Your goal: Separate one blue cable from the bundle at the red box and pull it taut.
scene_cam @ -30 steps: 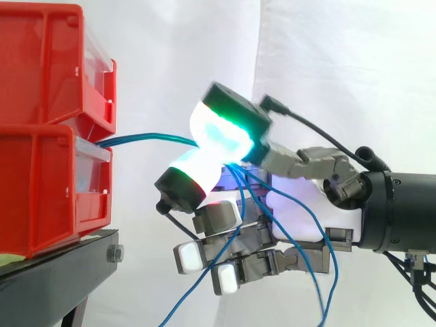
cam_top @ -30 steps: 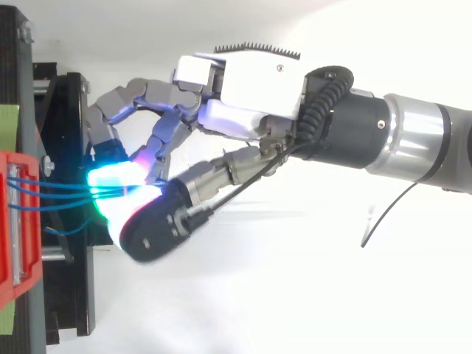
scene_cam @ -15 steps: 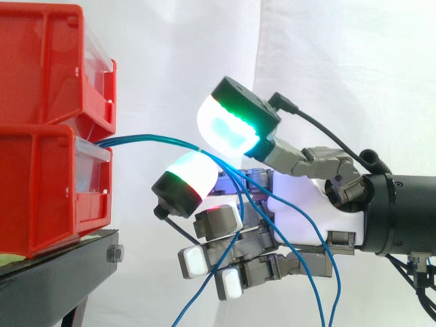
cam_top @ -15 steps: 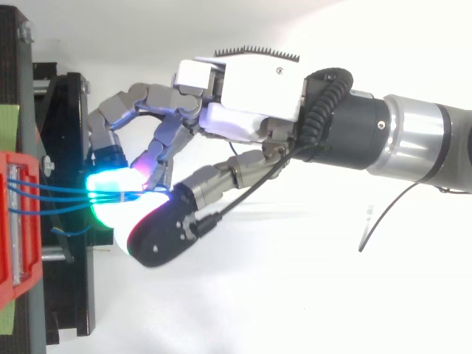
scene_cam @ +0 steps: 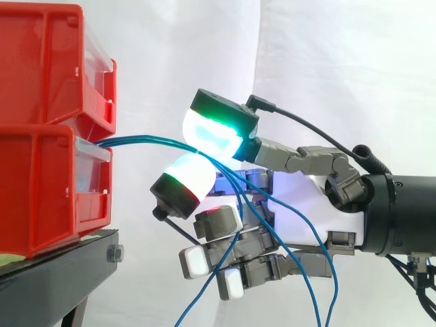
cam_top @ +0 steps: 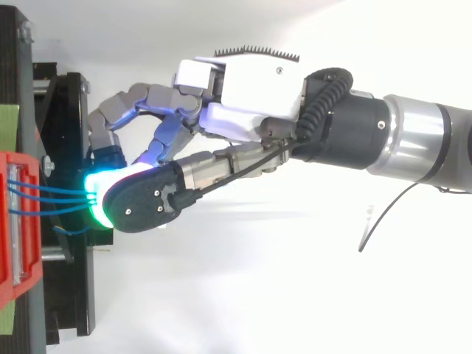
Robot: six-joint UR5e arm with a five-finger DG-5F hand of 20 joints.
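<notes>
Two stacked red bins (scene_cam: 48,191) stand at the left on a black stand (scene_cam: 61,272). A bundle of thin blue cables (scene_cam: 150,139) leaves the front of the lower bin and runs right to my hand (scene_cam: 306,211). The thumb's green-glowing pad (scene_cam: 211,133) sits on top of the bundle and a white-glowing fingertip (scene_cam: 194,174) is under it, so the cables are pinched between the two. Behind the pinch the cables fan out and hang slack past the palm. From above, the cables (cam_top: 55,195) span the short gap between the bin (cam_top: 18,221) and the hand (cam_top: 251,81).
The other fingers (scene_cam: 218,221) are curled below the pinch with cable strands hanging among them. A white curtain (scene_cam: 340,68) closes the background. The black stand (cam_top: 66,147) lies just under the fingertips in the top view.
A second ago the thumb and finger were pressed together on the cables. They then spread apart, and now the thumb has come back down and left onto the bundle.
</notes>
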